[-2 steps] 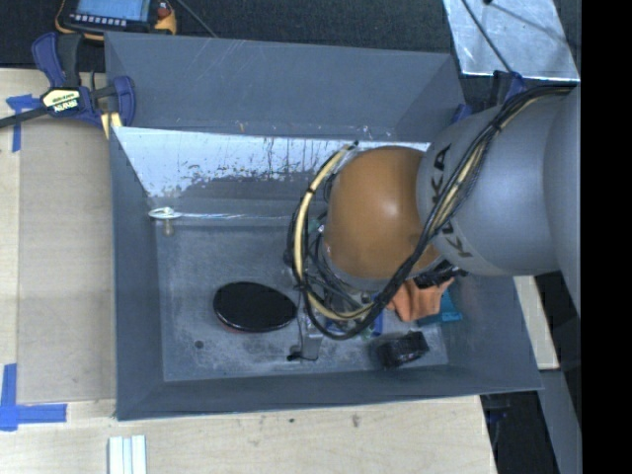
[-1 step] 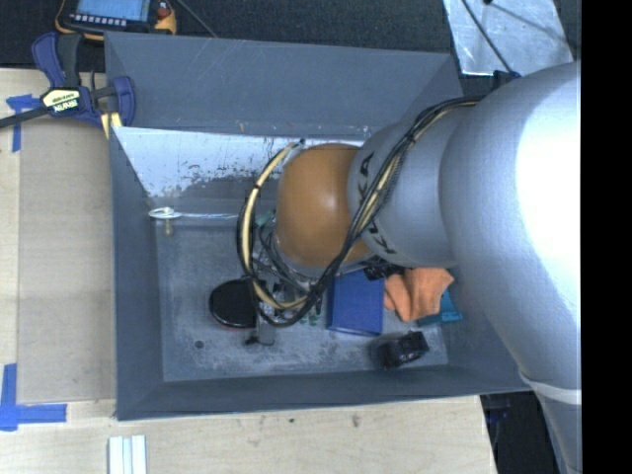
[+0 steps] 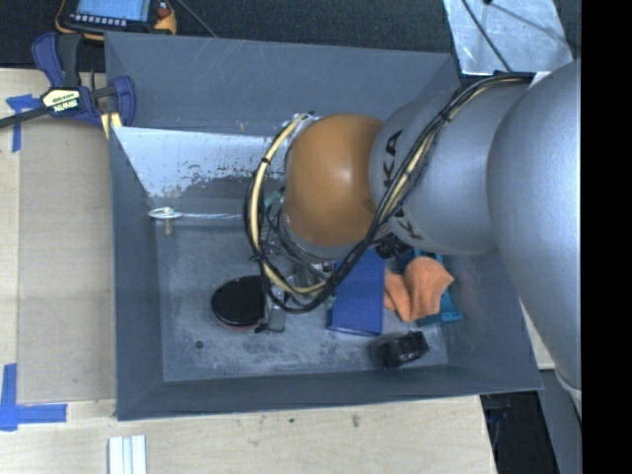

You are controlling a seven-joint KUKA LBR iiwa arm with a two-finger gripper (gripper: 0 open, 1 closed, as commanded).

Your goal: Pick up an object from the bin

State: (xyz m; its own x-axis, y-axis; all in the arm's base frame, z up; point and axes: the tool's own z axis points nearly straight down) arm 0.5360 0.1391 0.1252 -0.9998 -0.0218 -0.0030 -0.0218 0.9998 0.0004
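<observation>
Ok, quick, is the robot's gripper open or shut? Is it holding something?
Gripper: cannot be told. It sits low beside the black round disc.

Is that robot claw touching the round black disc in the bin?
Cannot tell. In the camera view the gripper overlaps the right edge of the black disc, but from above its height over the disc is hidden.

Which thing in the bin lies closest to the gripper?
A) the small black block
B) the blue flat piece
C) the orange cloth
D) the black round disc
D: the black round disc lies directly next to the gripper, on its left in the view. The blue flat piece, the orange cloth and the small black block lie farther off to the right.
</observation>
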